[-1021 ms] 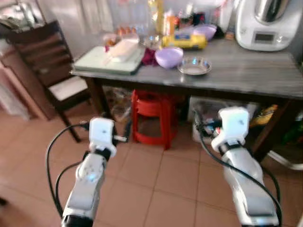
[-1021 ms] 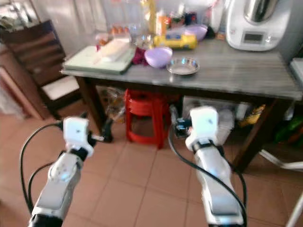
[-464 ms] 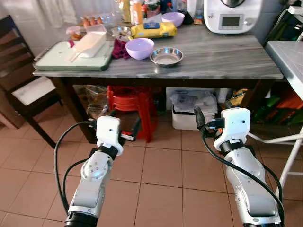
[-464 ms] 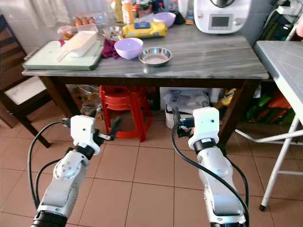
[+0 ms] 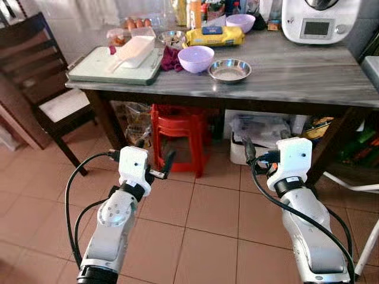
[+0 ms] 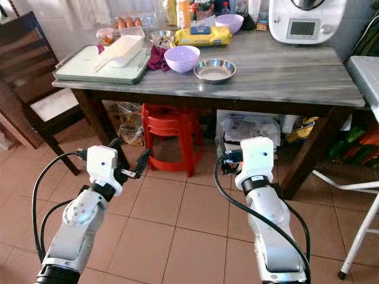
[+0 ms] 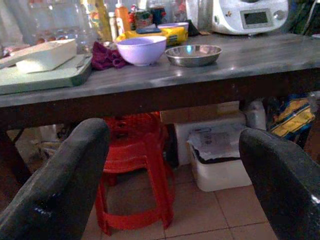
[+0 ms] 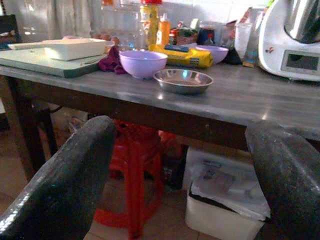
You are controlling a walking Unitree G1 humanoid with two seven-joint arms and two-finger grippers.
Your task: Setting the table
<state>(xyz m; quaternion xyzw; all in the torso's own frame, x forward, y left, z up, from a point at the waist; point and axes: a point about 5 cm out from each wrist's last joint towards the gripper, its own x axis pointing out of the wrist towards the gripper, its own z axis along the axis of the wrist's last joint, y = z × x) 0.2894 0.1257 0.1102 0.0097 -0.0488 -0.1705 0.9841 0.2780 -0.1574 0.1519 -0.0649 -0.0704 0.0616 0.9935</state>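
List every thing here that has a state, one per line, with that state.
Left pincer: open, empty, held low before the table.
Right pincer: open, empty.
Steel bowl: upright, empty, on the table.
Lilac bowl: upright, beside the steel bowl.
White tray: lying on the green board.
Red stools: stacked under the table.

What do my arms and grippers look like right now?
Both arms are silver, each ending in a boxy white wrist block. A black cable loops along each arm. The left gripper and right gripper each have two long black fingers with a matte, slightly textured surface.
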